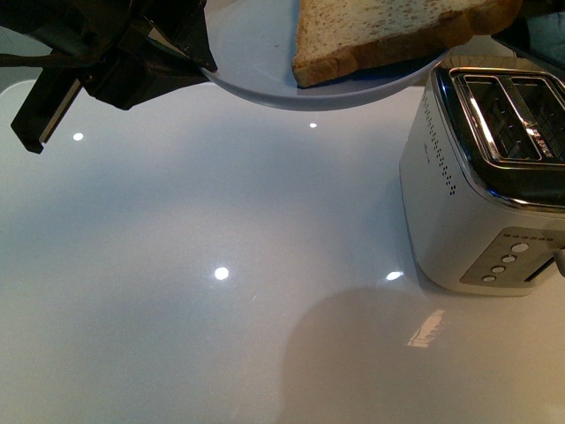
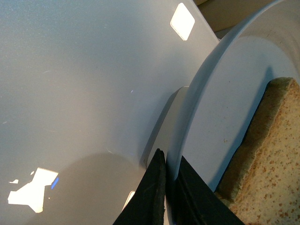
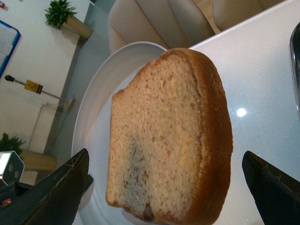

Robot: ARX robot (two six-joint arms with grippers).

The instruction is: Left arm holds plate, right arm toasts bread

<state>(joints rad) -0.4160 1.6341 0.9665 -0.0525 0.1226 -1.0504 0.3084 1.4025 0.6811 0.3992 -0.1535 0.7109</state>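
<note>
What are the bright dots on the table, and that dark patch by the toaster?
Front view: lamps mirrored in the glossy table; the patch is likely shadow from the plate. Left wrist view: square lamp reflections. Right wrist view: bread sharp, one glare dot.

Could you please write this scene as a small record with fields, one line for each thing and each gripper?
plate: pale, round, gripped at its rim, apparently raised above the table
bread: one slice lying on the plate
toaster: white, on the table, both slots empty
left gripper: shut on the plate rim
right gripper: open, one finger on each side of the bread
</note>
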